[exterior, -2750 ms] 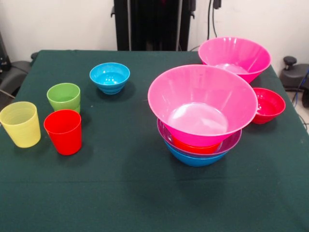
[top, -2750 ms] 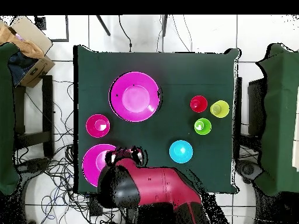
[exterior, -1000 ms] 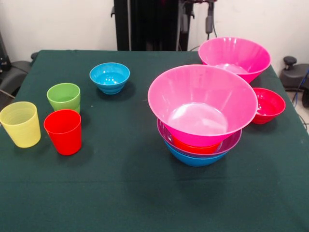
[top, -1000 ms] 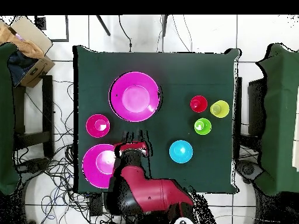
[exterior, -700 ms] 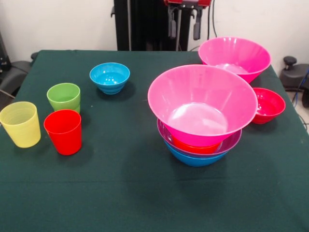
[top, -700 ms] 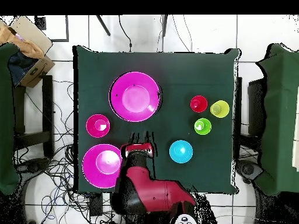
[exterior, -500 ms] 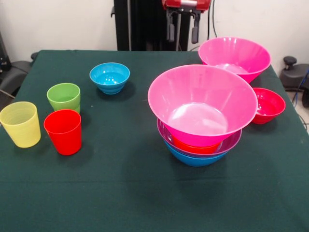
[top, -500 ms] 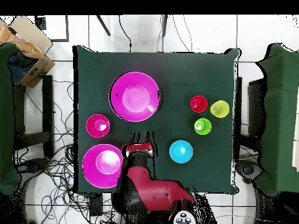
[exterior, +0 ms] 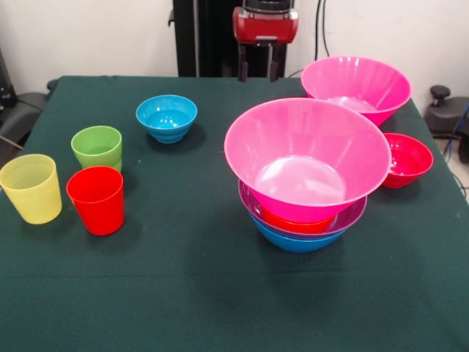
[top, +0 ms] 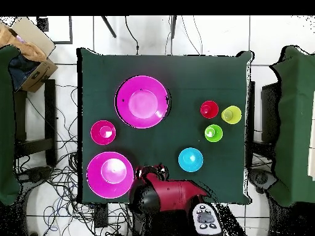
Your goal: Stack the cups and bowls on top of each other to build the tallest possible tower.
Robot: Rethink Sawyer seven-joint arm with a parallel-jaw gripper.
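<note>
The tower (exterior: 308, 158) stands right of centre: a big pink bowl on top, then red, purple and blue (exterior: 297, 243) bowls nested under it. From overhead the tower (top: 142, 101) shows only its pink top. A second pink bowl (exterior: 357, 86) and a crimson bowl (exterior: 407, 158) sit behind and right of it. Alone at the back left is a cyan bowl (exterior: 167, 117). The green (exterior: 97, 146), yellow (exterior: 31, 188) and red (exterior: 96, 199) cups cluster at the left. My gripper (exterior: 257, 72) hangs open and empty above the table's far edge, between the cyan bowl and the second pink bowl.
The green tablecloth (exterior: 183, 293) covers the whole table. In the overhead view my arm (top: 169, 196) reaches over the table edge between the second pink bowl (top: 110, 174) and the cyan bowl (top: 191, 160). A cardboard box (top: 27, 46) and cables lie on the floor.
The gripper has swung from above the second pink bowl sideways along the far edge toward the cyan bowl and come lower into the front view. Bowls and cups have not moved.
</note>
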